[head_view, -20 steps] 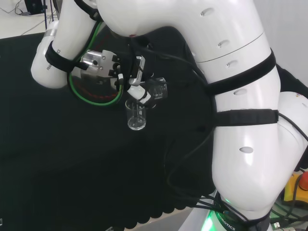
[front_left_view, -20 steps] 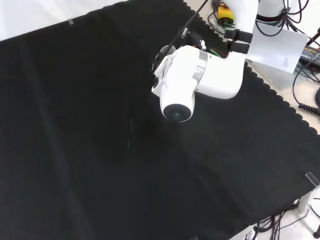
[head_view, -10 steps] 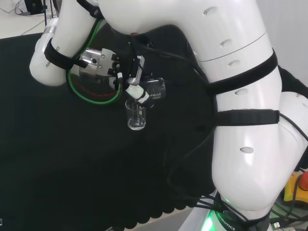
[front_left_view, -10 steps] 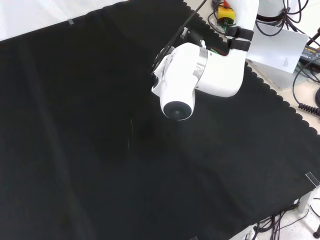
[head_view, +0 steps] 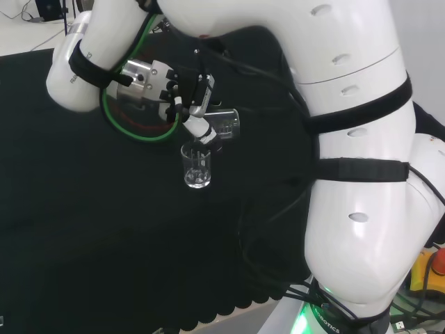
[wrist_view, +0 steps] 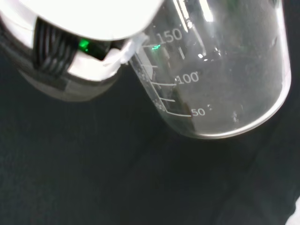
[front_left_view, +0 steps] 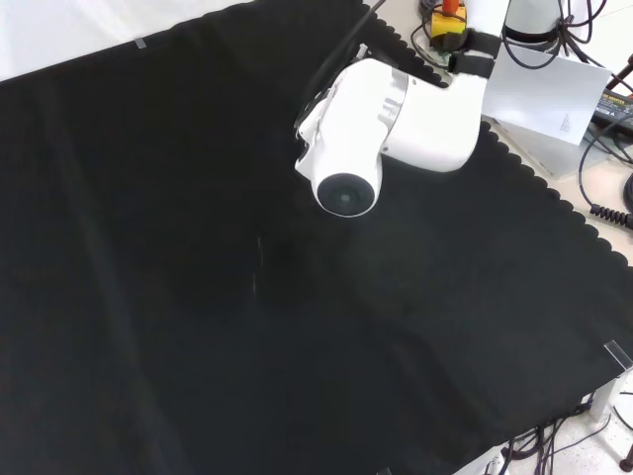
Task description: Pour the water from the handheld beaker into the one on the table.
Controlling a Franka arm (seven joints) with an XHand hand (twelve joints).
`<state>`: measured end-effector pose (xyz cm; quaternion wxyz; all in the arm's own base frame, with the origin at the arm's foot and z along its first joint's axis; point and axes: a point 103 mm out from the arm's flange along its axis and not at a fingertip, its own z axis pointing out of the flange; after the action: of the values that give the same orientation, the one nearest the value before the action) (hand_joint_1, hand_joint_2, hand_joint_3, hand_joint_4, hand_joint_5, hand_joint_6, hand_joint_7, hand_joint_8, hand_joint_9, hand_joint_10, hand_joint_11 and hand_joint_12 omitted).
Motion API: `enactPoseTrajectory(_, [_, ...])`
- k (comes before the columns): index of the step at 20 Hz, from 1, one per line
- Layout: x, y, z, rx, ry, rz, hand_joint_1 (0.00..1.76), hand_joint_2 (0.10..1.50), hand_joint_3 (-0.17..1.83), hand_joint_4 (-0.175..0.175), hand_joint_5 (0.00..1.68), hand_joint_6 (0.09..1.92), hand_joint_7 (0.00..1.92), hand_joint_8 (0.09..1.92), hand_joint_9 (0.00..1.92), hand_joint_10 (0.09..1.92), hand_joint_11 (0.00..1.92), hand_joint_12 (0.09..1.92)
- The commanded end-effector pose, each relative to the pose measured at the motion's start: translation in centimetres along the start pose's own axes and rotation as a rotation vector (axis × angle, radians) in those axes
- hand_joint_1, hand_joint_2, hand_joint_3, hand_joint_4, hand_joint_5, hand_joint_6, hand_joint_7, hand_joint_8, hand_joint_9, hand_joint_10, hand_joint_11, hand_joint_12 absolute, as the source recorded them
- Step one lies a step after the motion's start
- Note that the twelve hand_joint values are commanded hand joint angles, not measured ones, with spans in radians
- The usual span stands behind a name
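Observation:
In the head view my hand point(head_view: 186, 104) is curled round a clear beaker point(head_view: 224, 126) that lies tipped on its side, mouth toward the left. Just below it a second clear beaker point(head_view: 197, 167) stands upright on the black cloth, with a little water at its bottom. The wrist view shows the held beaker point(wrist_view: 220, 75) close up, with printed volume marks and a few drops on its glass, and a blurred white part of the hand point(wrist_view: 79, 33) beside it. In the front view the arm's white link point(front_left_view: 381, 109) stands over the place of the hand and both beakers.
Black cloth point(head_view: 83, 229) covers the bench. The arm's big white links point(head_view: 348, 160) take the head view's right side, with green and black cables point(head_view: 132, 129) looped by the wrist. The cloth's scalloped edge point(front_left_view: 539, 188) runs at the front view's right.
The hand has risen a little with the tipped beaker, away from the standing beaker's rim. The arm's link has shifted slightly upward in the front view. The standing beaker has stayed put.

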<state>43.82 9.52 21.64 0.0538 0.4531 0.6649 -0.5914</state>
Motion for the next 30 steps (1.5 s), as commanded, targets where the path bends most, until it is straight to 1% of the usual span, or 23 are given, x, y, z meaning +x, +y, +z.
enactPoseTrajectory(1, [-0.9, -0.3, 0.6, -0.104, 0.073, -0.024, 1.33, 0.58, 0.66, -0.175, 1.53, 0.13, 1.62, 0.09, 1.84, 0.09, 1.59, 0.48])
enactPoseTrajectory(5, [-1.6, -0.4, 0.9, -0.162, 0.136, -0.039, 1.33, 0.58, 0.66, -0.175, 1.53, 0.12, 1.62, 0.09, 1.84, 0.09, 1.59, 0.48])
enactPoseTrajectory(8, [-2.2, -0.3, 1.6, -0.233, 0.209, -0.052, 1.33, 0.58, 0.66, -0.175, 1.53, 0.12, 1.62, 0.09, 1.84, 0.09, 1.59, 0.48])
enactPoseTrajectory(11, [-3.0, 0.0, 2.2, -0.252, 0.301, -0.086, 1.33, 0.58, 0.66, -0.175, 1.53, 0.12, 1.62, 0.09, 1.84, 0.09, 1.59, 0.48])
enactPoseTrajectory(15, [-4.1, 0.2, 2.8, -0.287, 0.359, -0.111, 1.33, 0.58, 0.66, -0.175, 1.53, 0.12, 1.62, 0.09, 1.84, 0.09, 1.59, 0.48])
enactPoseTrajectory(17, [-4.6, 0.4, 3.0, -0.318, 0.390, -0.134, 1.33, 0.58, 0.66, -0.175, 1.53, 0.12, 1.62, 0.09, 1.84, 0.09, 1.59, 0.48])
enactPoseTrajectory(18, [-4.9, 0.5, 3.1, -0.342, 0.407, -0.162, 1.33, 0.58, 0.66, -0.175, 1.53, 0.12, 1.62, 0.09, 1.84, 0.09, 1.59, 0.48])
enactPoseTrajectory(19, [-5.2, 0.7, 3.2, -0.356, 0.434, -0.178, 1.33, 0.58, 0.66, -0.175, 1.53, 0.12, 1.62, 0.09, 1.85, 0.09, 1.59, 0.48])
enactPoseTrajectory(21, [-5.7, 0.8, 3.4, -0.407, 0.453, -0.181, 1.33, 0.58, 0.66, -0.175, 1.53, 0.12, 1.62, 0.09, 1.85, 0.09, 1.58, 0.47])
enactPoseTrajectory(25, [-6.6, 0.9, 3.9, -0.515, 0.492, -0.165, 1.33, 0.58, 0.66, -0.175, 1.53, 0.12, 1.62, 0.09, 1.85, 0.09, 1.58, 0.47])
enactPoseTrajectory(28, [-7.1, 1.1, 4.2, -0.565, 0.517, -0.157, 1.33, 0.58, 0.66, -0.175, 1.53, 0.12, 1.62, 0.09, 1.85, 0.09, 1.58, 0.47])
enactPoseTrajectory(30, [-7.4, 1.3, 4.5, -0.581, 0.534, -0.157, 1.33, 0.58, 0.66, -0.175, 1.53, 0.12, 1.62, 0.09, 1.85, 0.09, 1.58, 0.47])
